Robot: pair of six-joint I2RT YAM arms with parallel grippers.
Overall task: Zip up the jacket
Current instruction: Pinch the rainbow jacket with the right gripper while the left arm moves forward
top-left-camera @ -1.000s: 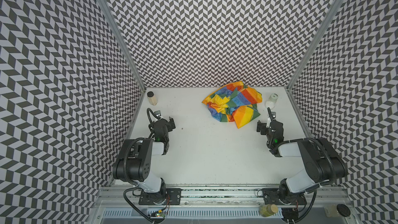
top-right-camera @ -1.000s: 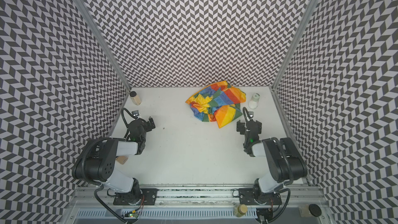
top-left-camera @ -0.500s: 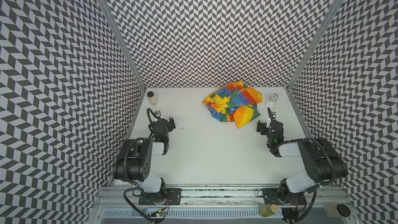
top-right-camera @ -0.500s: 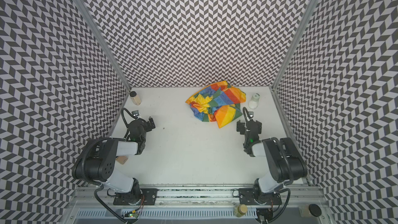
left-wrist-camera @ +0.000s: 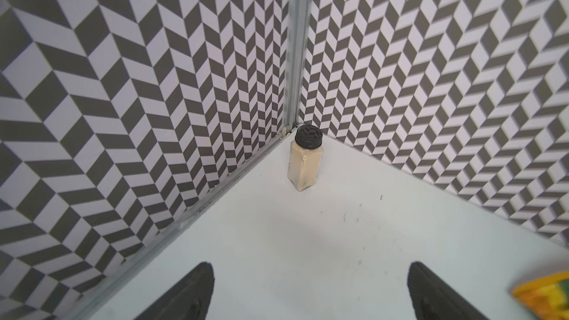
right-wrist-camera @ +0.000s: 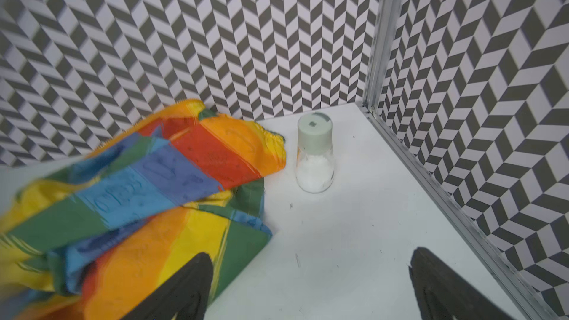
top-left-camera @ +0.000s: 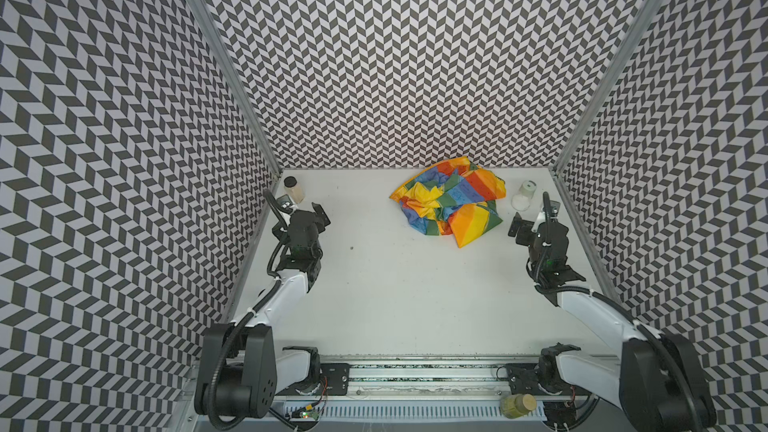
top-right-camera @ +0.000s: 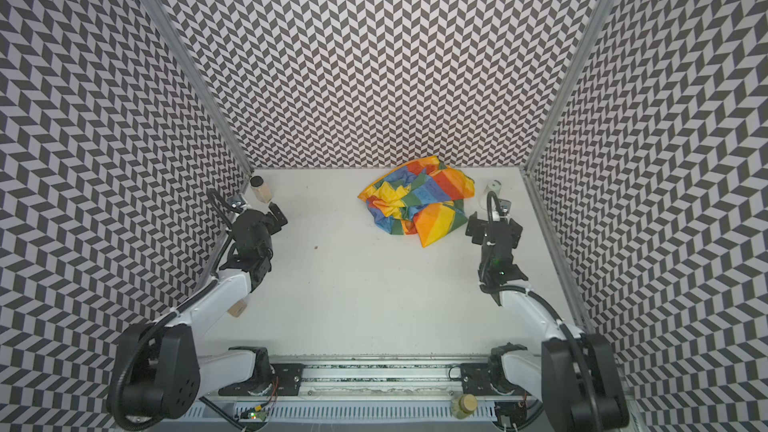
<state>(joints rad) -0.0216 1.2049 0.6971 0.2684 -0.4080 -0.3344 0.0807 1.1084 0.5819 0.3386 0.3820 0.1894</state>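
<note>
The jacket hasn't moved since the earlier frames, so the zipping looks unstarted. The small, thin rainbow-striped fabric jacket (top-left-camera: 451, 201) lies crumpled at the back of the flat white table (top-left-camera: 395, 284), right of centre. It is just beside a clear glass shaker of white grains (right-wrist-camera: 314, 155). The left gripper (left-wrist-camera: 309, 284) is spread wide and empty, facing a tan spice jar with a black lid (left-wrist-camera: 303, 161). The right gripper (right-wrist-camera: 311, 278) is also spread and empty, near the jacket's edge. The zipper seems buried in the folds, so the jacket probably needs flattening first.
</note>
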